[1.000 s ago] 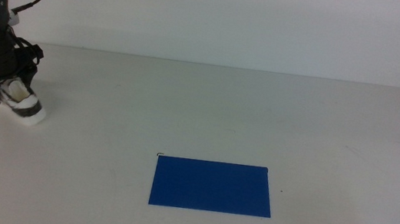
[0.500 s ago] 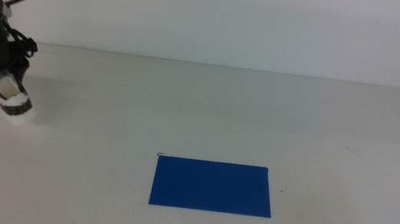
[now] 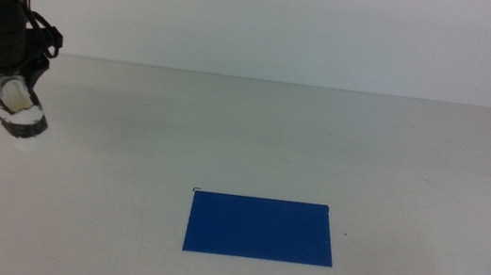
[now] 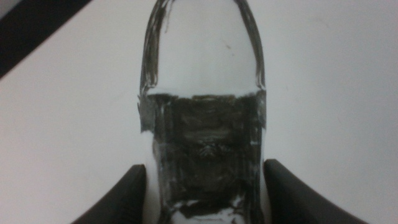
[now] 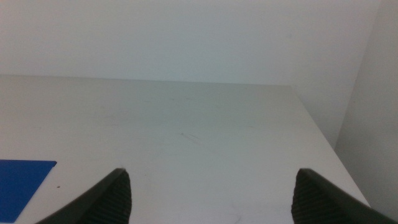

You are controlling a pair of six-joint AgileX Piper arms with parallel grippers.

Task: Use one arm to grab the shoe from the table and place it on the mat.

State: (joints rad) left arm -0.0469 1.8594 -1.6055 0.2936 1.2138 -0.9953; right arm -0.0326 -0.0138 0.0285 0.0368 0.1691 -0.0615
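The shoe [image 3: 19, 109], white with dark patches and a cream lining, hangs at the far left of the middle view, held off the table [image 3: 273, 141]. My left gripper [image 3: 5, 98] is shut on the shoe from above. In the left wrist view the shoe [image 4: 202, 118] fills the space between the jaws, toe pointing away. The deep blue mat [image 3: 260, 227] lies flat at the front centre of the table, well to the right of the shoe. My right gripper [image 5: 211, 190] is open and empty; it does not show in the middle view. A corner of the mat [image 5: 22, 183] shows in the right wrist view.
The white table ends at a pale wall behind. Its left edge [image 4: 37, 34] borders a dark gap in the left wrist view, and its right edge [image 5: 323, 143] shows in the right wrist view. A tiny dark speck [image 3: 345, 234] lies beside the mat.
My left gripper has lifted the shoe off the table. It went slightly left, then up, and the shoe now hangs higher with a faint shadow below it.
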